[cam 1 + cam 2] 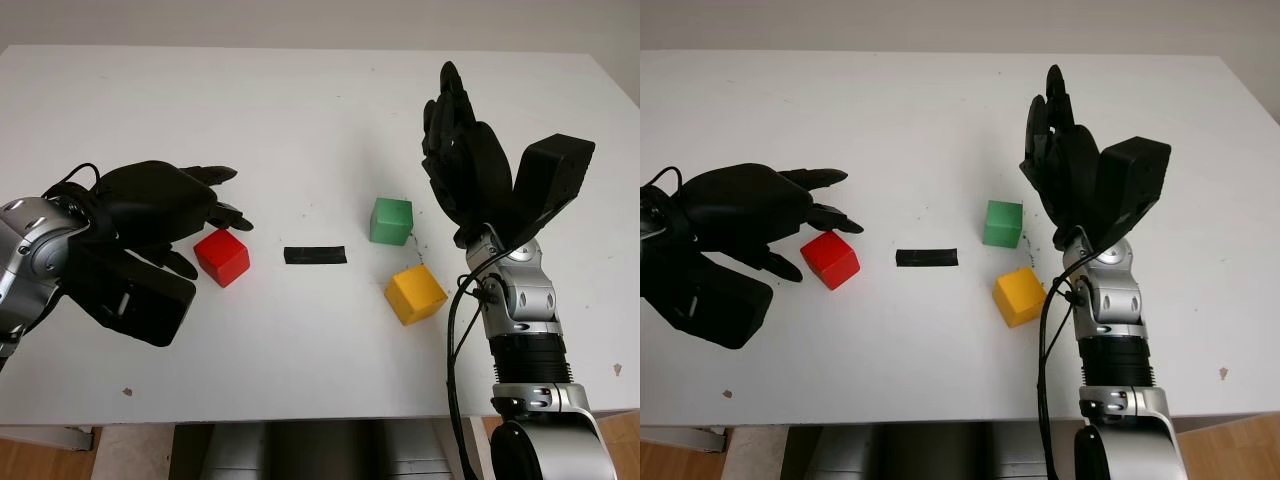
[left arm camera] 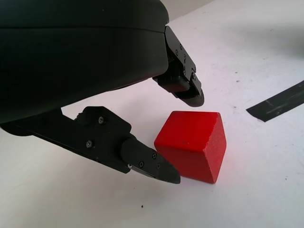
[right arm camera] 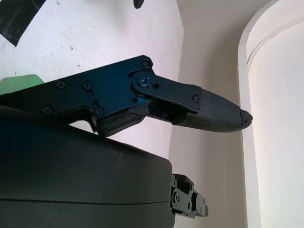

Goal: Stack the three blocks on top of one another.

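The left hand (image 1: 175,215) sits low over the white bench (image 1: 300,110) at its left side, open and holding nothing. Its black fingers (image 2: 187,88) reach around the red block (image 1: 221,256): in the left wrist view one fingertip hangs just above the block's top edge and another lies just beside its lower corner, and I cannot tell whether either one touches it. The red block is a smooth, matte cube with sharp edges, standing flat on the bench.

The right hand (image 1: 462,150) is raised above the bench at the right, open and empty, its fingers pointing away from the robot. Just beside it lie the green block (image 1: 391,220) and, nearer the robot, the yellow block (image 1: 415,294), close together but apart. Between the red and green blocks lies a flat strip of black tape (image 1: 315,256).
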Controlling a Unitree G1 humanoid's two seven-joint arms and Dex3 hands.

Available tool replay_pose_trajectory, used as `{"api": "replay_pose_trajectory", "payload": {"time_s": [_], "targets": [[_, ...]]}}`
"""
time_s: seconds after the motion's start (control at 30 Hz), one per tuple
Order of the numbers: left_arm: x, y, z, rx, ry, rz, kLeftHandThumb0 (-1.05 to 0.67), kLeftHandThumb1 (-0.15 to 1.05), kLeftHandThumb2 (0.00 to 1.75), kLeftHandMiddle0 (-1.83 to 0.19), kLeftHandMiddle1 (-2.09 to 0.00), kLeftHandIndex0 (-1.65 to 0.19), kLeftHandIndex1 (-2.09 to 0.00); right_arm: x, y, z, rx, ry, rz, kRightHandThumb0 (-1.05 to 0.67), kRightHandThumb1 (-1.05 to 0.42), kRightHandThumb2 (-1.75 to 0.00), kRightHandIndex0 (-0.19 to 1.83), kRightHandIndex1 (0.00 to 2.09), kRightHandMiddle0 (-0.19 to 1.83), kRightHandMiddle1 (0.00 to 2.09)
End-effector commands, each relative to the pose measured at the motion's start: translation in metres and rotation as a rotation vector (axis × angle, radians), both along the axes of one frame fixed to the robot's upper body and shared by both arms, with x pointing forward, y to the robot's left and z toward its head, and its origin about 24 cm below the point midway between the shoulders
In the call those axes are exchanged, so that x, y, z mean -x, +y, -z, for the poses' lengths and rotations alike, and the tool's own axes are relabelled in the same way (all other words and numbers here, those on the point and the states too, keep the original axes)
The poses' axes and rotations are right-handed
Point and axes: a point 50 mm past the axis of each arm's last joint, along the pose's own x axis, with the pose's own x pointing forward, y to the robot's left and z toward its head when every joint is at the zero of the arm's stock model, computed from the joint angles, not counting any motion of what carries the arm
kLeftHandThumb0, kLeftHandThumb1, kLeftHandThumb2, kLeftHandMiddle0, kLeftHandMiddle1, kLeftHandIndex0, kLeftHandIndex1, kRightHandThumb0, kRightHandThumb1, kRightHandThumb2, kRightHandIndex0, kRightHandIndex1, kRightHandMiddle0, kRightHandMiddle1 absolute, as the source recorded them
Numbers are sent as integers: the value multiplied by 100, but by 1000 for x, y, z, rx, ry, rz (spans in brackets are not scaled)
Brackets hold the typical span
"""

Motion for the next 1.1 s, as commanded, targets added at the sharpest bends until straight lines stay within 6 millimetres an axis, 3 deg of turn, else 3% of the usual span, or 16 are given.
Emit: {"api": "replay_pose_trajectory", "payload": {"time_s": [0.0, 0.1, 0.17, 0.53, 0.77, 1.07], "targets": [[0, -2, 5, 13, 6, 5, -40, 89, 6, 1, -5, -45, -24, 2, -3, -5, 4, -24, 2, -80, -105, -74, -19, 0, -19, 0], [-1, -2, 7, 21, 4, 7, -42, 89, 6, 1, -5, -28, -58, 2, -3, -5, 7, -27, -1, -80, -105, -74, -19, 0, -19, 0], [-1, -3, 8, 23, 5, 5, -43, 90, 6, 2, -5, -23, -68, 2, -3, -5, 6, -26, -1, -80, -105, -75, -19, 0, -19, 0], [-4, -4, 17, 55, 15, 9, -46, 91, 5, 0, -6, -21, -80, 2, -4, -5, 5, -23, 7, -80, -105, -74, -19, 0, -19, 0], [-6, -4, 23, 24, -1, 26, -48, 92, 5, -2, -6, -16, -108, 3, -5, -4, -2, -17, 10, -79, -105, -73, -19, 0, -19, 0], [-6, -4, 25, -26, -31, 40, -47, 91, 5, -7, -7, -20, -122, 4, -5, -3, -6, -13, -4, -79, -105, -73, -19, 0, -19, 0]]}}
